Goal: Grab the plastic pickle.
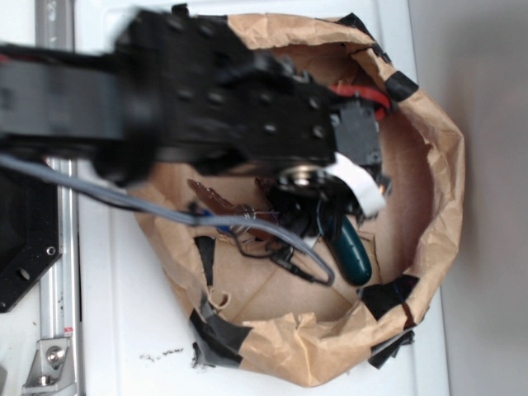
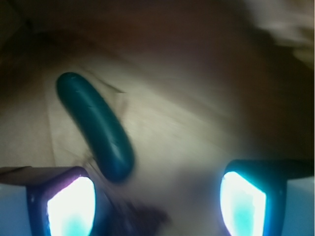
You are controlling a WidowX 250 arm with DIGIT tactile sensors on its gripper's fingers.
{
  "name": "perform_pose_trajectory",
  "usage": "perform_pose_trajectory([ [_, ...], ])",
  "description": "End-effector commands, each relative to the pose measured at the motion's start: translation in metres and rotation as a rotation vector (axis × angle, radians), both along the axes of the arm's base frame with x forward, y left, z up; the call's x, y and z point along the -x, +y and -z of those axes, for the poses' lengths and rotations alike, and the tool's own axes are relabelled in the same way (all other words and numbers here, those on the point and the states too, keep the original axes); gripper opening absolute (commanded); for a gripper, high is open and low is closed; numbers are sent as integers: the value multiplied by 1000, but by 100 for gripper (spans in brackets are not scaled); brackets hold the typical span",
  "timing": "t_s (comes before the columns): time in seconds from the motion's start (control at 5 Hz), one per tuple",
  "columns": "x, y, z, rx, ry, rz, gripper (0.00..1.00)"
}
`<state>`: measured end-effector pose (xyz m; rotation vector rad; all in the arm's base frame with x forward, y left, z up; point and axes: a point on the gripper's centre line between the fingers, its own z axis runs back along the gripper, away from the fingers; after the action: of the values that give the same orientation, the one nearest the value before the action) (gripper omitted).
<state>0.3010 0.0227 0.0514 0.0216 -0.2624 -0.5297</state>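
The pincer [image 2: 157,196] hangs wide and empty, and the pickle [image 2: 96,125] lies just ahead toward its left finger [image 2: 69,204], long axis slanting diagonally across the gap.

Pickle [image 2: 96,125] lies in the paper nest [image 1: 433,148] (seemingly floor-flat), near left finger [image 2: 66,206].
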Motion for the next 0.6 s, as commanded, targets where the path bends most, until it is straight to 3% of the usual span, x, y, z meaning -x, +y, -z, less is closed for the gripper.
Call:
perform_pose_trajectory([
  [0.0, -24, -42, 12, -57, -71, 102, 100],
  [0.2, -23, -50, 19, -36, -59, 123, 100],
  [0.4, -20, -53, 21, -6, -31, 90, 0],
])
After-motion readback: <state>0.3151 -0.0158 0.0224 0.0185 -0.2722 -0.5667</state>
